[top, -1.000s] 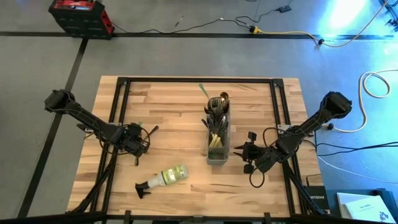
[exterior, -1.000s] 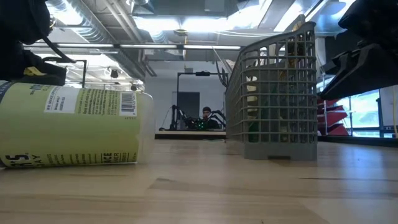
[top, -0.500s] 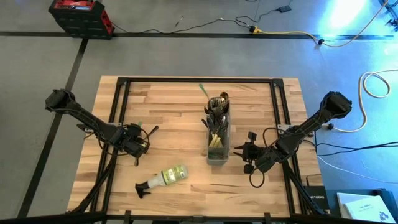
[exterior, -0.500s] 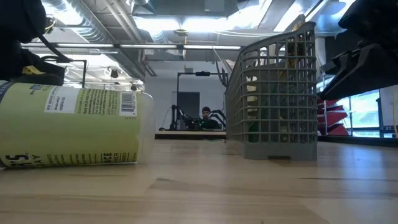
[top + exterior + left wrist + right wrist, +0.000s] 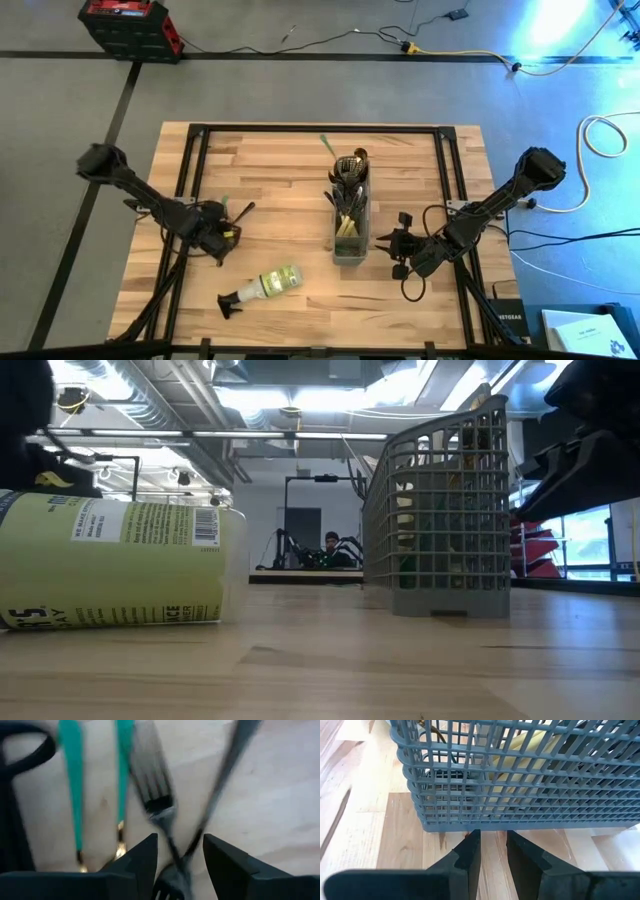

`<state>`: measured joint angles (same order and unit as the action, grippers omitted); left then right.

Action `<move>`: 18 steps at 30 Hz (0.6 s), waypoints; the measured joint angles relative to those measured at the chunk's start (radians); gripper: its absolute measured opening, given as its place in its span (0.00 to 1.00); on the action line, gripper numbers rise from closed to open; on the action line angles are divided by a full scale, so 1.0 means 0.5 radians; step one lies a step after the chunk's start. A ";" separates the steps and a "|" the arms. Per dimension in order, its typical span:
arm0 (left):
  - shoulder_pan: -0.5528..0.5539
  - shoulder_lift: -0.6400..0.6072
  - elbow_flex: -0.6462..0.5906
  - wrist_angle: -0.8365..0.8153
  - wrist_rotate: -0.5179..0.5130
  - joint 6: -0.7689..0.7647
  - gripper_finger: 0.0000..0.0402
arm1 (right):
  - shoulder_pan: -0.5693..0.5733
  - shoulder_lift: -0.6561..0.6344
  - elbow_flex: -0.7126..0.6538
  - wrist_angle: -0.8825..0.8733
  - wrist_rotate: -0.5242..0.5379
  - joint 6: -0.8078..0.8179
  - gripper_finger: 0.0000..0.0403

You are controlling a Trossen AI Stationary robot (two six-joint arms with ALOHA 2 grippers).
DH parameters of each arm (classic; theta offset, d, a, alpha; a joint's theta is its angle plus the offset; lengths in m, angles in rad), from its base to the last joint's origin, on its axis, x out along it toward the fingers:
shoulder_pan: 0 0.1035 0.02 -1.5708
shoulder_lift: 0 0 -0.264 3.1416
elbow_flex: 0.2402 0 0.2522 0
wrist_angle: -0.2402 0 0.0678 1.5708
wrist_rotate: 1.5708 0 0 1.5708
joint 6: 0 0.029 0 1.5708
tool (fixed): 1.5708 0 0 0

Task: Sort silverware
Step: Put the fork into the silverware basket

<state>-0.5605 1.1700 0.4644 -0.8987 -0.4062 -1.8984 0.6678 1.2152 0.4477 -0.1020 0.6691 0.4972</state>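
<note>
Reaching into a crossed pile on the left side of the table

Hovering low over the loose silverware (image 5: 150, 795), my left gripper (image 5: 179, 852) has its fingers parted with a gap between them, and nothing is clamped. Right under that gap two dark forks (image 5: 160, 810) cross each other, and just beside them lie two green-handled pieces (image 5: 75, 795) with gold ends. That crossing is my main worry: if I close here I judge I could pinch both dark pieces at once, or catch only one tine and have it pivot and slide out as I lift. A lifted fork could also drag its neighbour across the wood.

From above, my left gripper (image 5: 222, 237) sits over this small pile, well apart from the grey caddy (image 5: 349, 225), where most of the silverware already stands. The spray bottle (image 5: 262, 287) lies on its side near my left arm's path, so a careless sweep towards the caddy could knock it rolling.

My right gripper (image 5: 492, 851) waits just beside the caddy's wall, fingers only narrowly apart and holding nothing; a nudge from it might shove the caddy
</note>
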 joint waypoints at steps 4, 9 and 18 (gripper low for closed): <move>-0.132 0.110 0.002 -0.030 -0.025 -0.310 0.36 | 0.000 0.000 -0.001 0.000 -0.005 0.015 0.19; -0.224 0.175 0.000 -0.050 -0.044 -0.534 0.36 | -0.001 0.000 -0.001 -0.009 -0.017 0.013 0.19; -0.257 0.196 0.000 -0.005 -0.072 -0.503 0.36 | 0.000 0.000 -0.001 -0.008 -0.017 0.008 0.19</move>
<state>-0.6890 1.2682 0.4644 -0.9010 -0.4421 -2.1499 0.6675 1.2152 0.4473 -0.1062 0.6607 0.5011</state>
